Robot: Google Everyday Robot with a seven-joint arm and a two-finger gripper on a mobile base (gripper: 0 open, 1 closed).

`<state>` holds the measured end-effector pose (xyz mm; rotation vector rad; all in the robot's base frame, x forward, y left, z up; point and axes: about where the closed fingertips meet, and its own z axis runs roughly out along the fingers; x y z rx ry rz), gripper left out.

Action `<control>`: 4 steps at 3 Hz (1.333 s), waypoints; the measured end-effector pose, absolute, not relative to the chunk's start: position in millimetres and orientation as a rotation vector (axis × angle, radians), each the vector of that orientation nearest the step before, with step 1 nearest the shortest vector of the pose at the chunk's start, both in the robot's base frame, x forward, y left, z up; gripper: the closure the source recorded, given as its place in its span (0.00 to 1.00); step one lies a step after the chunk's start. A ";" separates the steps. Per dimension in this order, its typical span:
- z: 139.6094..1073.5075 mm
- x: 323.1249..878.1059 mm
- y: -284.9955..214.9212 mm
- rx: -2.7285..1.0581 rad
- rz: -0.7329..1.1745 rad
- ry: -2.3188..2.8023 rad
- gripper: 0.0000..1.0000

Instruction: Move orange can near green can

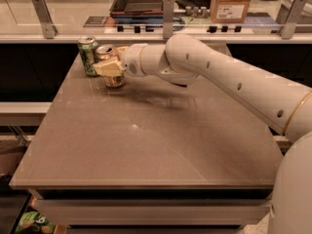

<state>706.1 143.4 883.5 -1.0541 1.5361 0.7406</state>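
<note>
The green can point(87, 55) stands upright at the table's far left corner. The orange can point(112, 66) is right beside it on its right, silver top showing, its base at or just above the table top. My gripper point(110, 68) reaches in from the right, its cream fingers point(106, 68) closed around the orange can's body. The fingers hide the middle of the orange can. No gap shows between the two cans.
The brown table point(146, 145) drops off at the left and front edges. Behind it runs a counter with metal posts point(44, 16), a dark tray point(139, 3) and a cardboard box point(229, 3). A green bag point(36, 222) lies on the floor at lower left.
</note>
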 end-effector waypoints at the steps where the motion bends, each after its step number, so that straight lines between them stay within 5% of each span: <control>1: 885.7 714.2 152.8 -1.033 0.743 1.492 0.82; 4: 885.4 710.8 161.2 -1.044 0.753 1.487 0.12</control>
